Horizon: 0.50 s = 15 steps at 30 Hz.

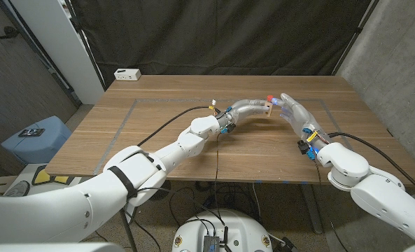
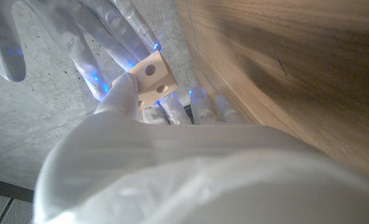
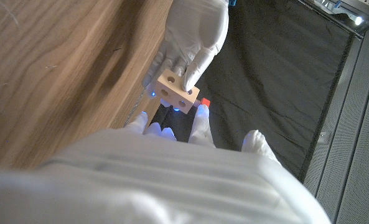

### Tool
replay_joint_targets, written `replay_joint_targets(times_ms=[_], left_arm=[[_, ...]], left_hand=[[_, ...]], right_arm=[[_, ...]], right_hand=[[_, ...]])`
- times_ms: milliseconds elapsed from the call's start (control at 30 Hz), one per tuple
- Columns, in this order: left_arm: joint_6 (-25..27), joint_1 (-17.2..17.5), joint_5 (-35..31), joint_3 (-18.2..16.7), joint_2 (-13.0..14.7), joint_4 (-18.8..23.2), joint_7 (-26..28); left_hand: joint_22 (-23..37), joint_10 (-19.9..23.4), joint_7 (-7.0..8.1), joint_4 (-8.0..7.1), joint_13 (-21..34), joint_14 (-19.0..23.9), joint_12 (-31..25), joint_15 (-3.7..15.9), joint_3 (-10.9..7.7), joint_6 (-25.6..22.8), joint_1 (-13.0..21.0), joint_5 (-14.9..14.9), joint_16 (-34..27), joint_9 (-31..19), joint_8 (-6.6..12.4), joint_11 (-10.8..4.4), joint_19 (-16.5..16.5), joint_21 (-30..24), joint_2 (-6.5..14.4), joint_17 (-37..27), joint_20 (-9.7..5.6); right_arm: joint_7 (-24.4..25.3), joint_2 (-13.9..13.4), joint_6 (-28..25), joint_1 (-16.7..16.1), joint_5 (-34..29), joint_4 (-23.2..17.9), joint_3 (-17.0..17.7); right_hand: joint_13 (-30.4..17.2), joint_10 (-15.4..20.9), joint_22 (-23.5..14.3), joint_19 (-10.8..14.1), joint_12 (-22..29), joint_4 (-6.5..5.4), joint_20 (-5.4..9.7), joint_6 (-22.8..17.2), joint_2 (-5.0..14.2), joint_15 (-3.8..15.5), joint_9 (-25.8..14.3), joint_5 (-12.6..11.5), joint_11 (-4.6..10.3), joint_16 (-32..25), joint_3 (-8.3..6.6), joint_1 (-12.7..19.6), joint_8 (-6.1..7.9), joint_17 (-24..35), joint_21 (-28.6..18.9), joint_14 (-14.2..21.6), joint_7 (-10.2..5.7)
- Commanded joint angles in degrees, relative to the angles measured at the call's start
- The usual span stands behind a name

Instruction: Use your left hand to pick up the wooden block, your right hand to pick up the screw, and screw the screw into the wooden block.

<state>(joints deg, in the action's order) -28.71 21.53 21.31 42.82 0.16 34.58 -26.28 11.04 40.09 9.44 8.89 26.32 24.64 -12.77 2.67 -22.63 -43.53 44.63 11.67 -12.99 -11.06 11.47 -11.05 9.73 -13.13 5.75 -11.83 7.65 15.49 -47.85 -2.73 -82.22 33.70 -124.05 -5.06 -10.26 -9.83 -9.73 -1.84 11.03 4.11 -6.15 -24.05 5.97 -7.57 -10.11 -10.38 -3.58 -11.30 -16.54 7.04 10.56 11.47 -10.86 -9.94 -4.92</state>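
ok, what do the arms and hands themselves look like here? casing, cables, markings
Both arms have glossy white rounded casings. The left arm wears a black band, with a black cable trailing off near its wrist. The left hand and right hand are pale and translucent-looking with blue lights. Blue connectors and black cables sit at both wrists; a yellow tag near the left.

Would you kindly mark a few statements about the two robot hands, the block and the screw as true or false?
1. The left robot hand holds the wooden block above the table. True.
2. The wooden block has round holes in it. True.
3. The screw lies on the table near the white box. False: its red head sits beside the block, at the right robot hand.
4. The block is solid black. False: it is pale wood.
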Motion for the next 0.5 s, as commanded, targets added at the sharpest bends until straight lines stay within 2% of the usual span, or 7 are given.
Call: replay_joint_targets(times_ms=[33, 500], left_arm=[[0.6, 0.4, -0.3, 0.2, 0.5, 1.4, 0.3], [1.3, 1.0, -0.6, 0.6, 1.0, 3.4, 0.9]], left_hand=[[0.3, 0.3, -0.64, -0.06, 0.0, 0.4, -0.3, 1.51, -0.20, -1.5, 0.2, 0.3, -0.3, -0.3, 0.21, 0.32, 0.4, -0.3, 0.6, -0.2, 0.31], [0.3, 0.2, -0.75, -0.07, 0.0, 0.4, -0.3, 1.55, -0.21, -1.6, 0.2, 0.3, -0.3, -0.3, 0.26, 0.34, 0.3, -0.3, 0.7, -0.2, 0.30]], right_arm=[[0.3, 0.1, -0.2, -1.4, 0.0, -0.2, 1.8], [-1.7, 1.3, 1.8, -1.6, 0.8, 2.2, 2.7]], right_hand=[[-0.1, -1.4, -0.1, 0.3, 0.2, -0.09, -0.19, -0.4, 0.41, 0.47, -0.1, 0.0, 0.36, -0.5, -0.40, 0.0, 0.20, 0.0, -0.4, -5.3, -0.03], [-0.1, -1.8, -0.1, 0.3, -0.1, -0.07, -0.13, 1.7, 0.31, 0.40, -0.1, 0.0, 0.12, -0.4, -0.40, -0.2, -0.56, 0.0, -0.3, -5.5, -0.35]])
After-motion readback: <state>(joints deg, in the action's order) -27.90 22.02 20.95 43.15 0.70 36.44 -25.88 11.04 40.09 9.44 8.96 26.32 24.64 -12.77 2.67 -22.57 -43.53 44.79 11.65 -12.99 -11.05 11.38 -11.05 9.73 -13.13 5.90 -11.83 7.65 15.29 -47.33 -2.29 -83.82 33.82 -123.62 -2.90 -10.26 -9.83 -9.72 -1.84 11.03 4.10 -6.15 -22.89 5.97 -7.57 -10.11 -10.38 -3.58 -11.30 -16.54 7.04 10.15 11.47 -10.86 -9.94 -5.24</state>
